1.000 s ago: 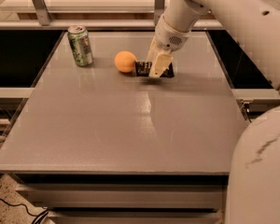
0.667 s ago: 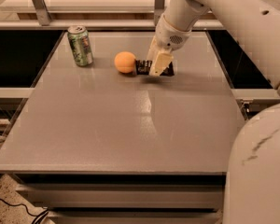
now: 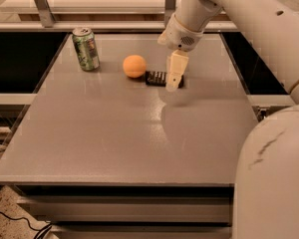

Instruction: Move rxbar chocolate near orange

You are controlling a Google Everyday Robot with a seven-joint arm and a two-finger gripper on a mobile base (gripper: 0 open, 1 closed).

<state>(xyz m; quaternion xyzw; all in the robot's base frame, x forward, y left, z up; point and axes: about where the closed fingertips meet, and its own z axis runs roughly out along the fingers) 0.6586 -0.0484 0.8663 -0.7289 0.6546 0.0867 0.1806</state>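
Fingers of the gripper point down over the right end of the rxbar chocolate; they are spread wide open. Bar lies flat on the table, just right of the orange. Green can stands far left.

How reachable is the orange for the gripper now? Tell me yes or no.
Probably yes. The gripper is at the bar's right end; the orange sits just left of the bar, with only that flat bar between.

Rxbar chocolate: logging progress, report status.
Gripper at right end of flat black rxbar chocolate. Bar lies beside round orange fruit. Green drink can stands clear.
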